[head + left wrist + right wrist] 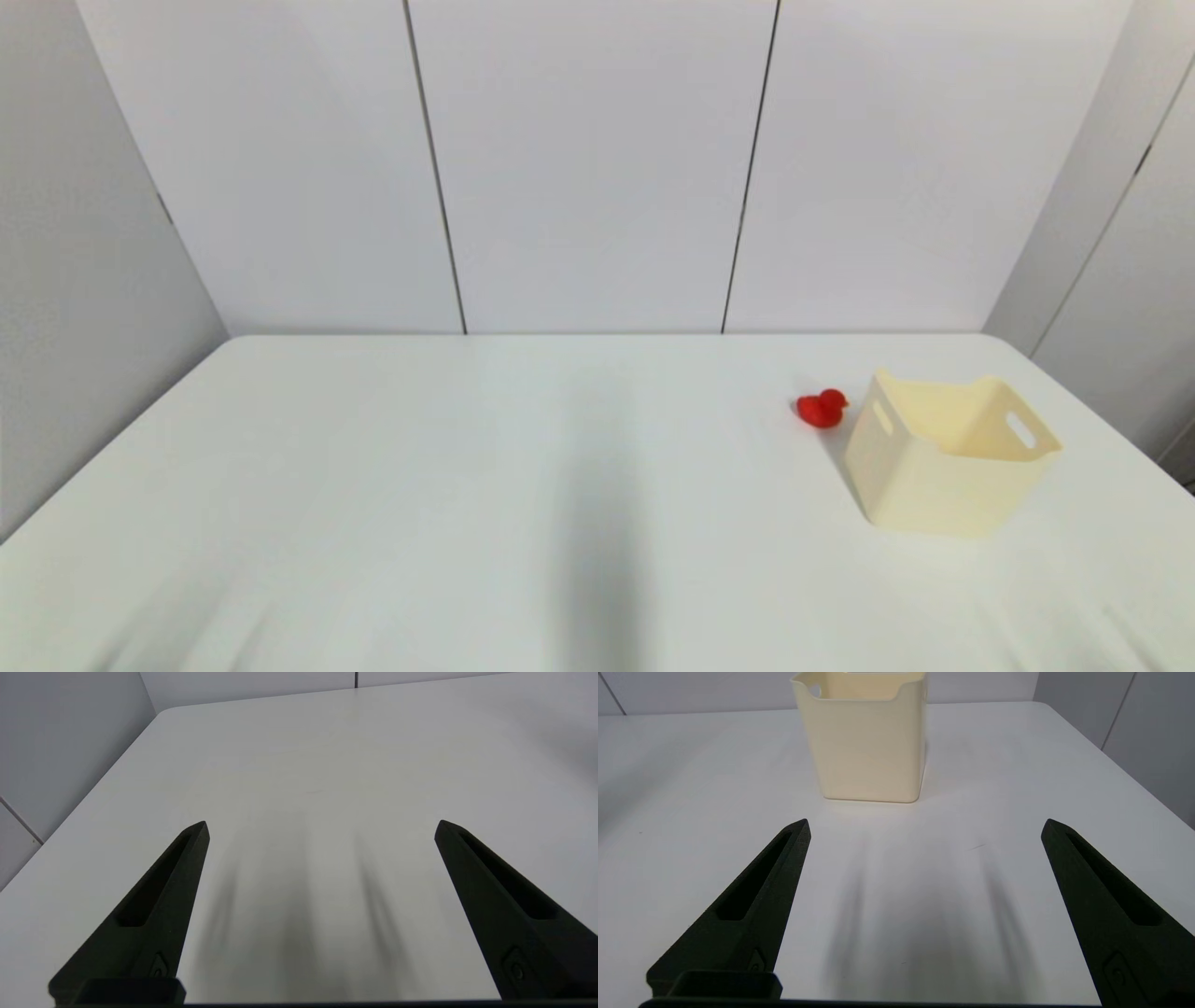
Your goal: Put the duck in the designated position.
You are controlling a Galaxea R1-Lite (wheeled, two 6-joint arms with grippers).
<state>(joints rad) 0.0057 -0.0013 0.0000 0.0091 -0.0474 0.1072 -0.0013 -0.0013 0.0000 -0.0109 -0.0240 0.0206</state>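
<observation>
Both your left gripper (pixel 321 828) and right gripper (pixel 925 826) gape wide, so pinch that light, likely slippery duck (pixel 822 408) by its round body beside the bin (pixel 948 457).

Bare lab-style test booth, plain white table (pixel 467 485), grey wall panels (pixel 597 159) closing it in on three sides

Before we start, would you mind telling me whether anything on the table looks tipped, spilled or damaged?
Nothing stands out. The duck sits upright on the table just left of the cream bin, which stands upright and looks intact. Both the left gripper and the right gripper are open and empty.
</observation>
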